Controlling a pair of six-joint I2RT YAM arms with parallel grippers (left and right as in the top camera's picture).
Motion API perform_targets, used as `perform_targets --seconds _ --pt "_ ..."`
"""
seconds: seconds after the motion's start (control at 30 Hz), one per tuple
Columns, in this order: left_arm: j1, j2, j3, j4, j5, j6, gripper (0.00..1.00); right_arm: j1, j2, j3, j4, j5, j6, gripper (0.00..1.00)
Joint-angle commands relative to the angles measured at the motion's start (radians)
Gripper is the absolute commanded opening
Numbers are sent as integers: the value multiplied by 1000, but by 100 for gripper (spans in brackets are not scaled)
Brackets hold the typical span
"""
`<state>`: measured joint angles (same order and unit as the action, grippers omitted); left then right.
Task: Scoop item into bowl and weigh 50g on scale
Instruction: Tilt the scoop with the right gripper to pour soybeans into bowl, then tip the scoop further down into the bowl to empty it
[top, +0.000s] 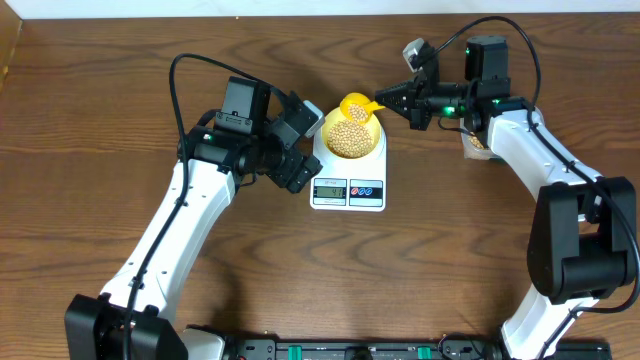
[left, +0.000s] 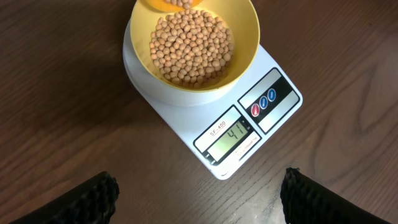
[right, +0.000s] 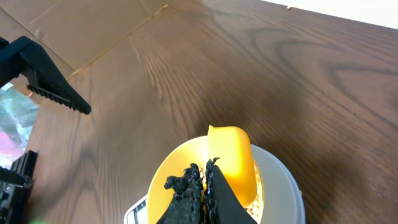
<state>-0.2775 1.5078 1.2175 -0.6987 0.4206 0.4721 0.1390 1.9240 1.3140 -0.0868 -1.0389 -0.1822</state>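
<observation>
Dark wood-grain table (top: 100, 250) carried it all, with the white flat digital scale (left: 273, 99) at its middle. On the scale's platform stood the small pale yellow bowl (left: 245, 37), well filled with round beige beans (left: 189, 50). Over the scale, the right gripper (right: 204, 168) was clamped tight on the bright yellow plastic scoop (right: 233, 158), tipping it above the bowl's rim, apparently to trickle beans in gently. The grey display (left: 233, 138) seemed to read 41, short of target. Left of the scale, the left gripper (left: 199, 202) hung fully spread and empty, likely parked clear so nothing pressed on the platform.

The bowl (left: 247, 40) and scoop (right: 233, 155) look smooth plastic, the scale (left: 186, 119) glossy white plastic, the table (left: 62, 93) grained wood
</observation>
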Motion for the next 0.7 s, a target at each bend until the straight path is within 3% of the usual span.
perform_targets --seconds 0.0,0.67 --pt "4 -4 -11 0 13 6 86 10 12 -2 -7 -14 -20 1" --pt "4 -4 -11 0 13 6 86 52 12 -2 -60 -14 -76 1"
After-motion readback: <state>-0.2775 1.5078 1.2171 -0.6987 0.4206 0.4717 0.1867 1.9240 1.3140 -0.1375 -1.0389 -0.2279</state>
